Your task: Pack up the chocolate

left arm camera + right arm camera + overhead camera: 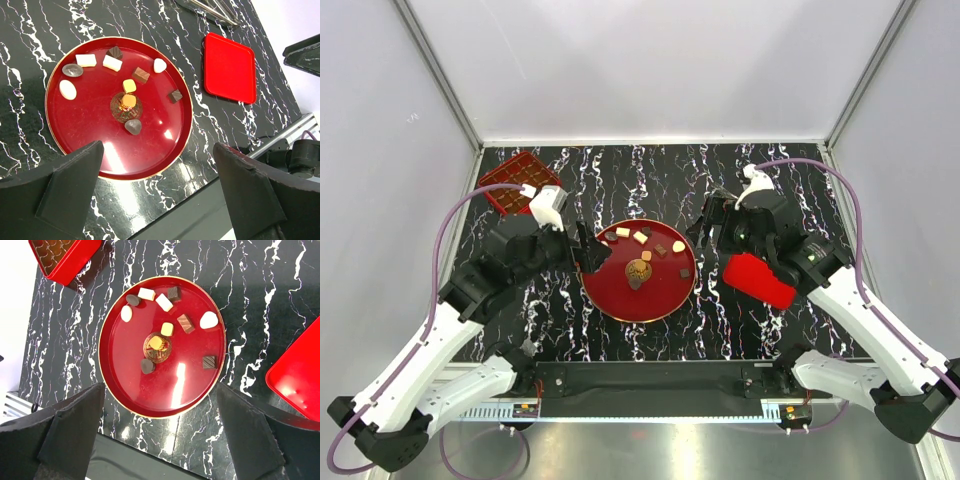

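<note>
Both my jaws hung wide open above the chocolate [140,75], small, light, slick pieces I judged best pinched gently across their flat sides.

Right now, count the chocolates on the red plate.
11 chocolates on the red plate: five by its top-left rim in the right wrist view, two tan mid-plate, brown and white to their right, two dark lower. None looks hidden.

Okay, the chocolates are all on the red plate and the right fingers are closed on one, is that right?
Not quite. The chocolates are all on the red plate, but the right gripper has its fingers spread open with nothing between them, as the right wrist view shows.
</note>
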Tool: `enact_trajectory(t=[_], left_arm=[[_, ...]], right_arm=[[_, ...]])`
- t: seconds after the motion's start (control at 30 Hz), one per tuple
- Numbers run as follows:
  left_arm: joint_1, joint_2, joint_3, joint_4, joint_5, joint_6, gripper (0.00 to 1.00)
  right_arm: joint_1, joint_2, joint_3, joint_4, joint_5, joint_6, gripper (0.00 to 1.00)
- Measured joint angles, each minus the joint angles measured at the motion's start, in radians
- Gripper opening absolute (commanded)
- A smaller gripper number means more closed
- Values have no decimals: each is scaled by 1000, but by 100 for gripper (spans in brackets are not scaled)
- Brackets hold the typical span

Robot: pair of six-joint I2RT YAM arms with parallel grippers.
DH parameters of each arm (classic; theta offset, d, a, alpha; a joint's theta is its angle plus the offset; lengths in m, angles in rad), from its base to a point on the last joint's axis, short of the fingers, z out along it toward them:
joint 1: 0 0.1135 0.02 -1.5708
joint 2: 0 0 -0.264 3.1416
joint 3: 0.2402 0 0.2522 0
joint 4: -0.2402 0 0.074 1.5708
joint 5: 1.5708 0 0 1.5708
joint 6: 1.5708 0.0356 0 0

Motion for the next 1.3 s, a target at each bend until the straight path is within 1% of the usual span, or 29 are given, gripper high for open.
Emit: enact_trajectory(t=[0.27,0.37,0.43,0.53,0.63,0.7,0.77,0.9,0.93,0.97,1.07,1.13,1.3], left_arm=[[0,-14,0,0,0,0,99],[0,-20,0,1,5,0,99],[0,-23,-3,3,11,-1,99],[0,-30,-13,6,22,-4,99],[0,-41,-29,4,35,-8,99],[0,-46,-35,4,43,-10,99],[0,-51,-40,3,51,-11,99],[0,-72,-65,13,72,-24,99],[0,-76,-73,14,80,-28,99],[0,-79,-80,13,88,-32,99],[0,-84,-100,19,105,-39,99],[0,-88,-111,20,114,-42,99],[0,-90,-116,19,116,-42,99]], right_arm=[[0,4,7,5,24,-6,100],[0,27,20,31,58,-45,100],[-2,68,54,42,92,-90,100],[-27,193,178,39,132,-160,98],[-109,362,345,34,130,-220,95],[-178,441,405,40,121,-253,92],[-246,491,430,40,97,-271,89],[-404,611,498,42,57,-288,77],[-431,640,514,44,54,-293,72],[-469,684,542,45,50,-299,70],[-536,786,596,39,43,-315,65],[-565,852,631,31,43,-326,63],[-605,968,678,18,46,-376,58]])
